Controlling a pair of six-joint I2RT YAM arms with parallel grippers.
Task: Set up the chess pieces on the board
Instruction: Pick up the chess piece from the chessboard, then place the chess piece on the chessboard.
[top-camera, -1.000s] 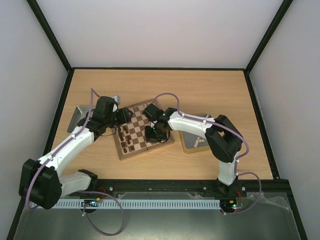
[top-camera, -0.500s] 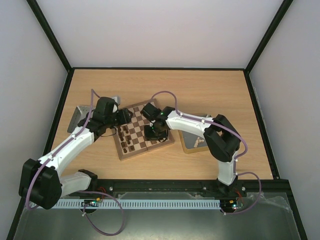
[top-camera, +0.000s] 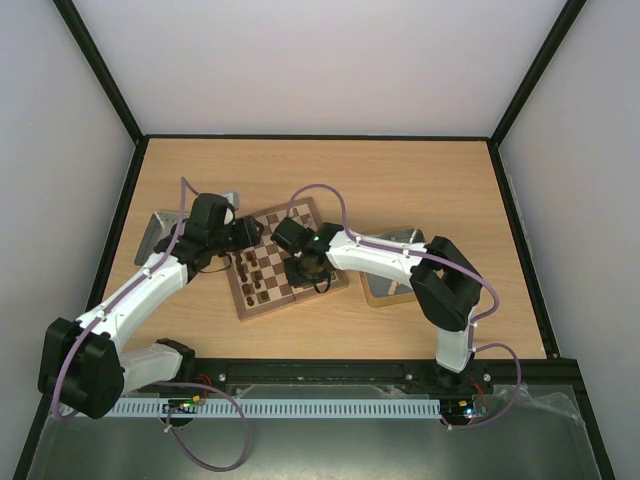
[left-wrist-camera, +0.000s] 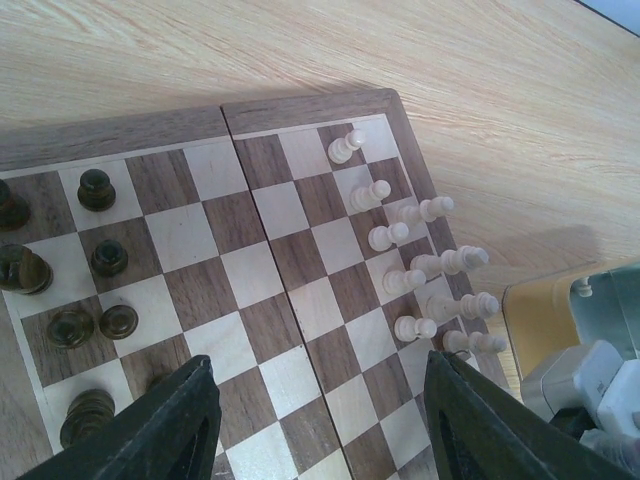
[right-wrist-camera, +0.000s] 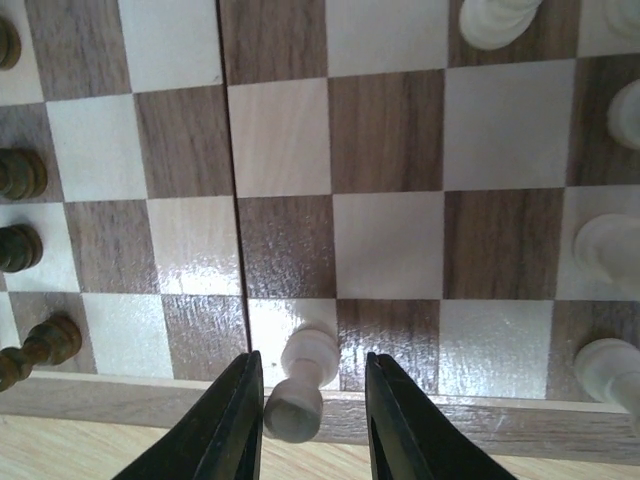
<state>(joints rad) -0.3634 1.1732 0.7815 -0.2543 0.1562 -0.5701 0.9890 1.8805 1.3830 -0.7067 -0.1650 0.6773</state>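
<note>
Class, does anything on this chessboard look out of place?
The board sits skewed to the table edges. One cream pawn stands near the centre seam, between the open jaws of the right gripper, apart from the other cream pieces.

Checkered board (left-wrist-camera: 250, 270): cream pcs (left-wrist-camera: 425, 265) stand one side, dark pcs (left-wrist-camera: 97, 188) opposite.

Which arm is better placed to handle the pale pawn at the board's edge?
Right. The right gripper straddles the pale pawn, open, one finger each side. The left gripper hovers open over bare squares of the board, no piece between its fingers.
</note>
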